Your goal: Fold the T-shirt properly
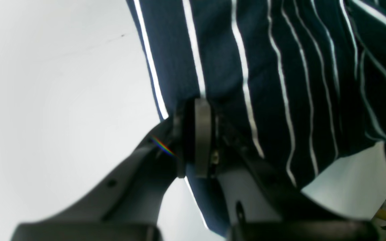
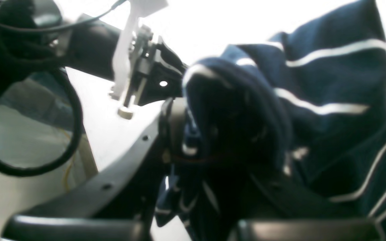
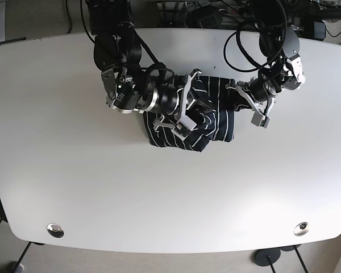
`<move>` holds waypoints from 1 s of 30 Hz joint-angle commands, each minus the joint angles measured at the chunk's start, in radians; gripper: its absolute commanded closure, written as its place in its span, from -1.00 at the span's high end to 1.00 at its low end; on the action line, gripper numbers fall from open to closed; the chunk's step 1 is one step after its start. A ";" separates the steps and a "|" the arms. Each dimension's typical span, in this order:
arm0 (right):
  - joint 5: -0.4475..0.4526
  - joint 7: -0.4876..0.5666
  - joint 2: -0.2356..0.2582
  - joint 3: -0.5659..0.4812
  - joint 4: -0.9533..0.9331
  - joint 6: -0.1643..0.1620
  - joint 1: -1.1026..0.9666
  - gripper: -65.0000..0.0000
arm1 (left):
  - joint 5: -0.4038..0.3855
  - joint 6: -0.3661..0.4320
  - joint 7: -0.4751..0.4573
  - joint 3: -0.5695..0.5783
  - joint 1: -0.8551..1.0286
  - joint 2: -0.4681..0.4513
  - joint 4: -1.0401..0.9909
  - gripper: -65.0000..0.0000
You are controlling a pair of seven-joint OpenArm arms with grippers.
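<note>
Two grippers met at the striped T-shirt, bunched toward the far middle of the white surface. The left gripper had its jaws clenched on the shirt's edge; the right gripper was opening at a bundled fold.

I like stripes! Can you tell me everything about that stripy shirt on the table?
The T-shirt is dark navy with thin white stripes, and looks like soft cloth. It lies bunched and partly folded near the middle back of the white table, not flat. Both robot arms are at it: the left gripper has its fingers closed on one edge, and the right gripper is opening at a crumpled bundle of fabric. Part of the cloth is lifted off the table.
</note>
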 commanded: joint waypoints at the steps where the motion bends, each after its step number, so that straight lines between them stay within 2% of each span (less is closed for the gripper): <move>1: 0.017 0.023 -0.008 -0.001 -0.026 0.004 0.034 -0.50 | -0.011 -0.001 -0.004 -0.004 -0.010 -0.006 0.013 -0.93; 2: 0.017 0.023 -0.006 -0.001 -0.032 0.004 0.037 -0.26 | -0.011 -0.001 -0.004 -0.006 -0.010 -0.006 0.013 -0.93; 3: 0.017 0.023 -0.006 -0.003 -0.029 0.004 0.037 0.10 | -0.011 -0.001 -0.004 -0.006 -0.010 -0.006 0.013 -0.93; 5: 0.014 0.023 -0.006 -0.003 -0.007 0.004 0.034 0.69 | -0.012 -0.001 -0.004 -0.006 -0.012 -0.006 0.015 -0.93; 6: 0.014 0.023 -0.005 -0.003 0.014 0.004 0.031 0.87 | -0.012 -0.004 -0.004 -0.006 -0.012 -0.006 0.020 -0.93; 7: 0.022 0.023 0.000 0.000 0.053 0.004 0.026 0.96 | -0.012 -0.006 -0.004 -0.008 -0.012 -0.006 0.044 -0.93; 9: 0.022 0.021 0.001 0.008 0.109 0.004 -0.002 0.90 | -0.014 -0.009 -0.004 -0.032 -0.013 -0.008 0.116 -0.93; 14: 0.022 0.020 0.029 0.065 0.181 0.008 -0.061 0.86 | -0.014 -0.009 0.000 -0.189 -0.009 -0.014 0.287 -0.93; 16: 0.022 0.020 0.046 0.088 0.177 0.008 -0.089 0.86 | -0.014 -0.010 0.002 -0.271 -0.004 -0.063 0.314 -0.93; 19: 0.016 0.018 0.057 0.059 0.174 0.007 -0.123 0.86 | -0.012 -0.040 0.057 -0.347 -0.001 -0.147 0.310 -0.93; 23: 0.014 0.021 0.049 -0.023 0.122 0.005 -0.130 0.82 | -0.005 -0.040 0.100 -0.460 0.034 -0.184 0.310 -0.93; 28: 0.016 0.098 -0.026 -0.109 -0.105 0.005 -0.031 0.31 | -0.006 -0.040 0.097 -0.494 0.099 -0.222 0.313 -0.93; 30: 0.022 0.147 -0.062 -0.156 -0.227 0.005 0.048 0.21 | -0.008 -0.040 0.097 -0.494 0.129 -0.222 0.316 -0.93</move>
